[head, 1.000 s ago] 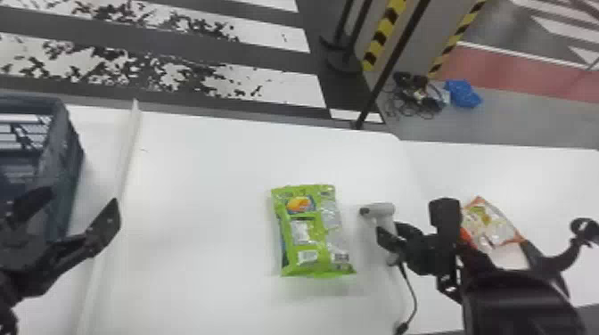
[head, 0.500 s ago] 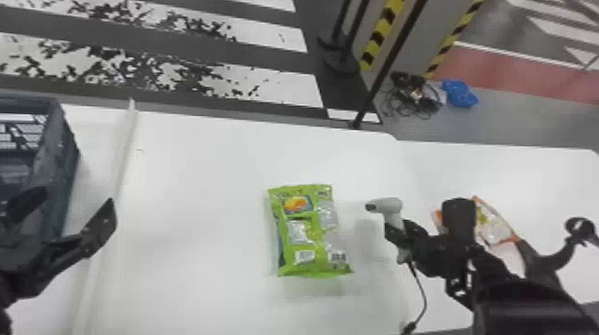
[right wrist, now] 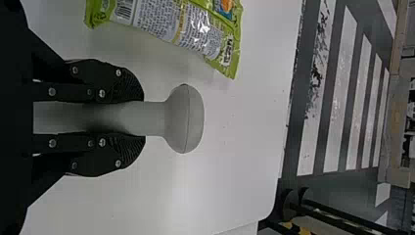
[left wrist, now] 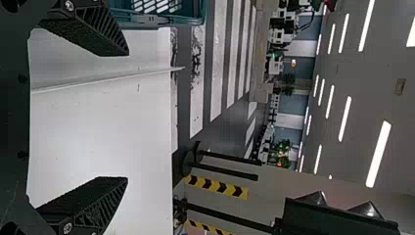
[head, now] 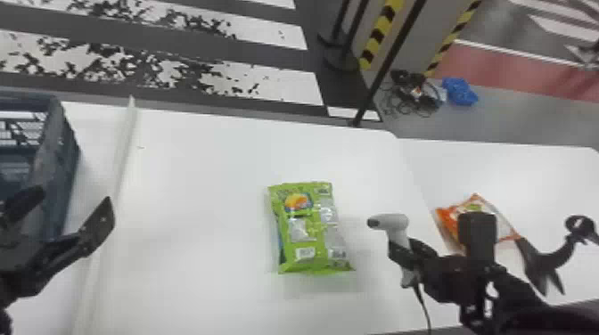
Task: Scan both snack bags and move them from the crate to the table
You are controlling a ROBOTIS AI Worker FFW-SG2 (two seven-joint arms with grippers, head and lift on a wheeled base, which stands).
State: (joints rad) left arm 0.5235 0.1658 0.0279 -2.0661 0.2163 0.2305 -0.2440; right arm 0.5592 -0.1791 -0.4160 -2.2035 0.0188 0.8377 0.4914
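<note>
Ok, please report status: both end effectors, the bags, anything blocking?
Right end effector shut on scanner. Left end effector open. Green bag on table. Right arm partly hides orange bag.

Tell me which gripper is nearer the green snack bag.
Right. The right gripper, holding the scanner, is close on the right side of the green snack bag; the left gripper is well off to its left, near the crate.

A green snack bag (head: 312, 227) lies on the table (head: 200, 200), a partly hidden orange one (head: 449, 217) to its right.
</note>
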